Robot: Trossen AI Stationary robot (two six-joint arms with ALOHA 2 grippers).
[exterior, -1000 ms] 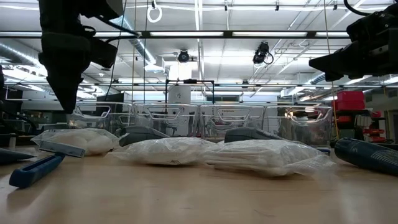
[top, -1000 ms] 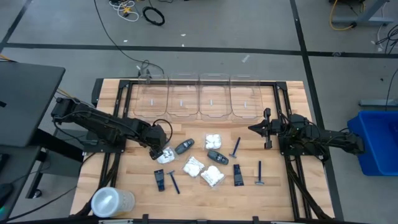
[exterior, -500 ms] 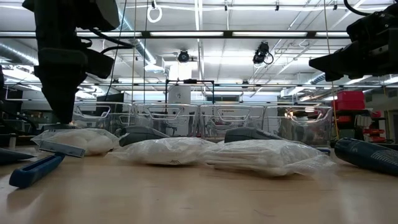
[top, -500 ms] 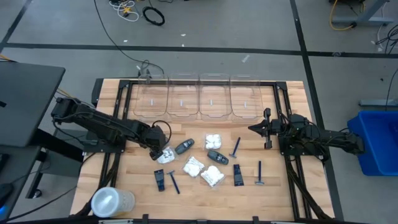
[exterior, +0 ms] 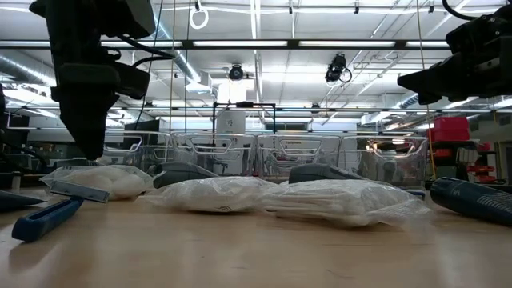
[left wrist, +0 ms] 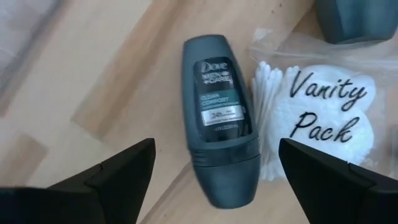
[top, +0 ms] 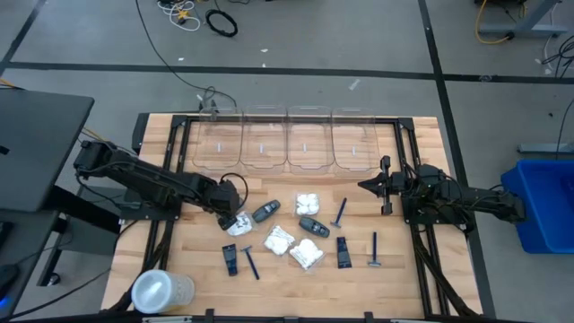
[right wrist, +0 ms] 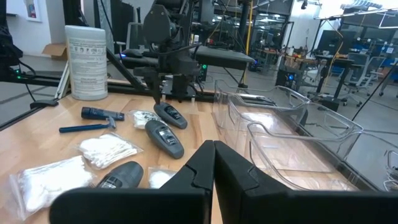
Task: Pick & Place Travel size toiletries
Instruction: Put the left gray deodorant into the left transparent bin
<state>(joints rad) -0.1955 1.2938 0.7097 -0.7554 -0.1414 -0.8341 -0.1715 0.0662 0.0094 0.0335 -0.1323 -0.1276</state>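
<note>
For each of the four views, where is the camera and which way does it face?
High: overhead, facing down; both arms, left gripper open, right gripper shut.
Low: table height, facing the clear bins; arms come from above.
Left wrist: above the deodorant; own fingers.
Right wrist: facing the left arm; own fingers.
Shared: the Vanity Pack packet.
</note>
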